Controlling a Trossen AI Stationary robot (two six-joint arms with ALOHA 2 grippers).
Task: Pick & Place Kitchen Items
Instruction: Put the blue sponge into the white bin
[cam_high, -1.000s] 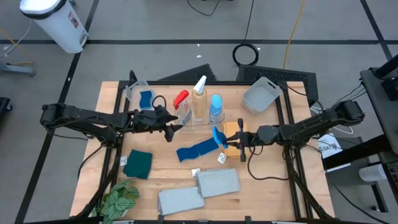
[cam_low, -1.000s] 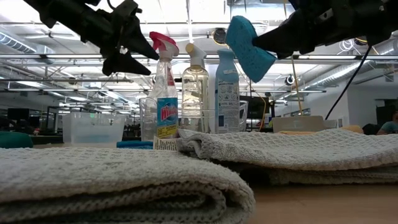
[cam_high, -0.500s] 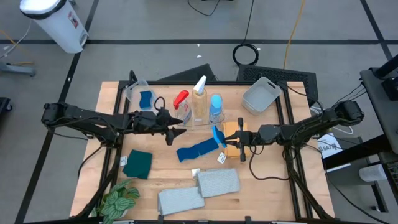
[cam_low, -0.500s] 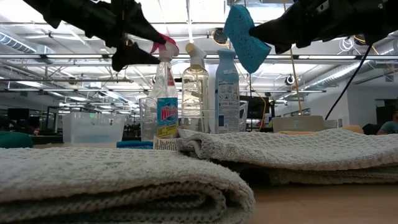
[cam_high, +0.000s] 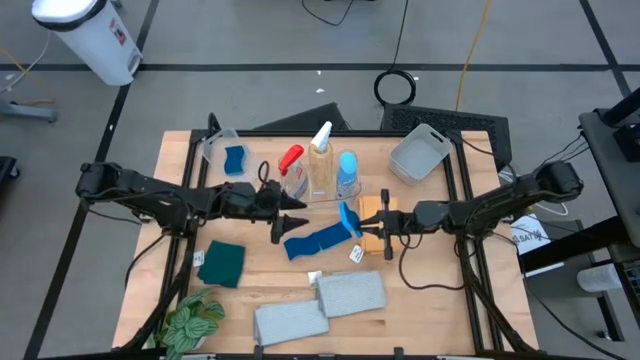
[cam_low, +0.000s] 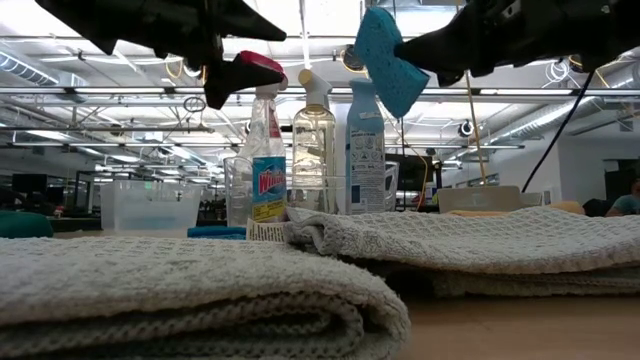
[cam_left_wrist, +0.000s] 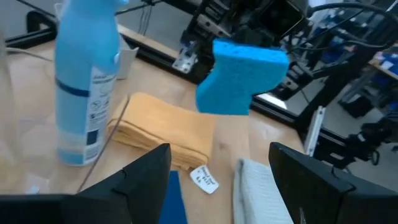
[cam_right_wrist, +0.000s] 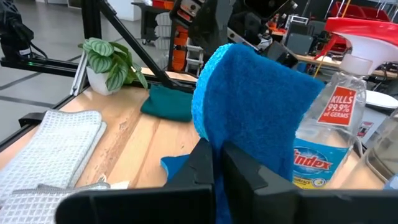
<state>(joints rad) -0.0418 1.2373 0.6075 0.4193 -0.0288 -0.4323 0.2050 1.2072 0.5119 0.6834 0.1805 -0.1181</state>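
Note:
My right gripper (cam_high: 362, 222) is shut on a blue sponge (cam_high: 349, 217), held high above two more blue sponges (cam_high: 314, 242) and beside the orange cloth (cam_high: 373, 214). The sponge also shows in the low view (cam_low: 385, 58) and the right wrist view (cam_right_wrist: 255, 118). My left gripper (cam_high: 296, 217) is open and empty, pointing at the sponge (cam_left_wrist: 242, 74) from the table's left, a short way off. The red-trigger (cam_high: 291, 163), white-trigger (cam_high: 321, 150) and blue-capped (cam_high: 347, 172) bottles stand upright at the far middle. My right gripper pinches the sponge's edge (cam_right_wrist: 231, 138) between its two fingers. The fingers come level from the table's right. The sponge stands on edge beyond the fingertips, lifted clear of the table and the cloths.
A clear tub (cam_high: 222, 150) with another blue sponge stands far left, and a grey tub (cam_high: 418, 153) far right. A teal cloth (cam_high: 222, 262) and a plant (cam_high: 190, 325) lie near left. Two grey folded towels (cam_high: 290, 320) (cam_high: 350, 292) lie at the near edge.
My left gripper has gone toward the table's right, closer to the held sponge, staying open. My right gripper has kept its hold, and the sponge has risen slightly.

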